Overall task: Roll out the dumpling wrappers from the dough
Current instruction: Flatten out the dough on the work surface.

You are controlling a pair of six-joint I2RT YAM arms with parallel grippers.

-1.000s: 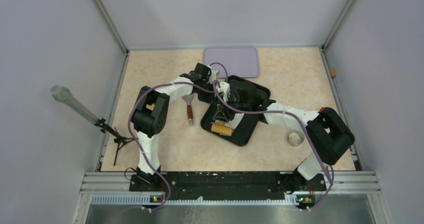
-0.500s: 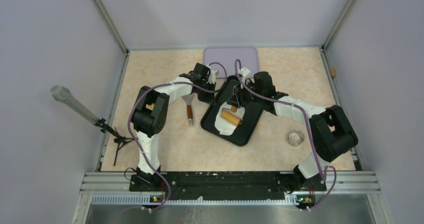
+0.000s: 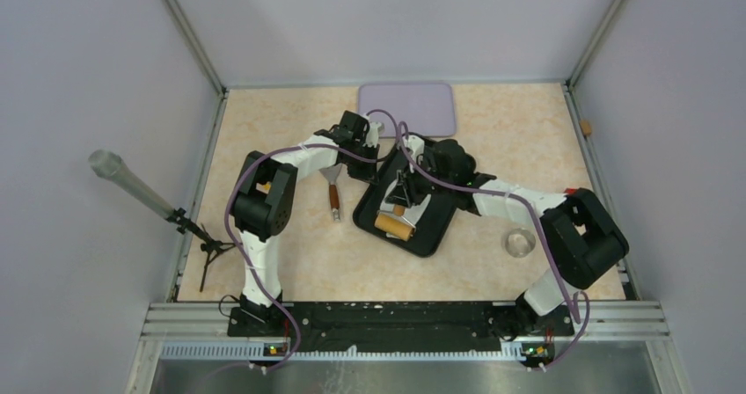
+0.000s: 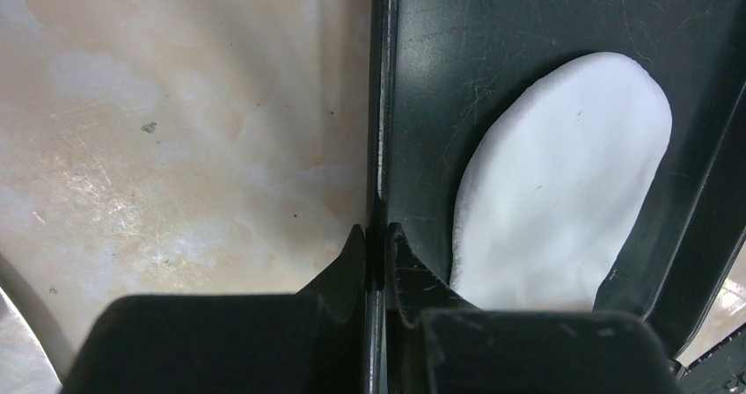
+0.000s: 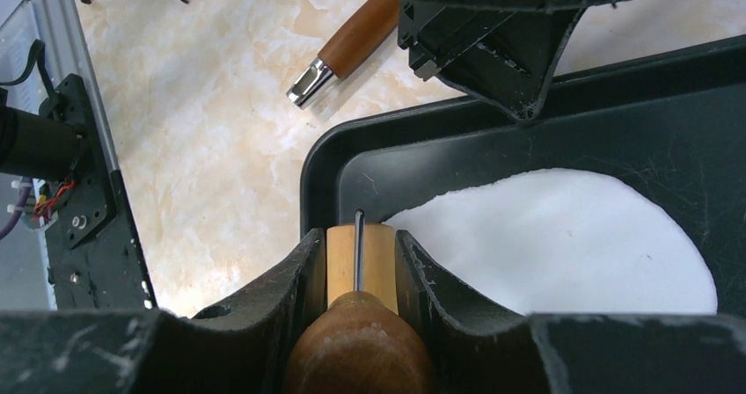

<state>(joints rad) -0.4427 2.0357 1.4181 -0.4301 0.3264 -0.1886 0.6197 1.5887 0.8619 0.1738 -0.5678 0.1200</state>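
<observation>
Rolling is the step being worked on here, by the look of it. The black tray [image 4: 493,25] is being pinned in place by the left gripper [image 4: 376,240]. Its jaws are being squeezed together on the tray's thin side wall, with one finger outside over the tabletop [image 4: 176,130] and one inside.

The dough [image 4: 563,183] is lying on the tray floor just to the inner side of that gripper. It's a flattened white oval sheet, close to the pinched wall, though it can't be told whether it's touching.

The small wooden roller [image 3: 393,226] is being gripped by the right gripper [image 5: 359,240], which is clamped on the handle. The barrel is sitting straight ahead of the fingertips, at the edge of the sheet. Most of the dough is spread out ahead and to the right of them.

No coin-sized wrappers are being seen anywhere, so only flattening is being done at this point, probably.

For the next move, a steady downward push is being called for, with the roller being steered rightward over the sheet. The tray corner is sitting ahead and to the left of the barrel, so a rightward stroke is likely not being blocked. The tray is also needing to be held firmly, or it's probably getting dragged along.
</observation>
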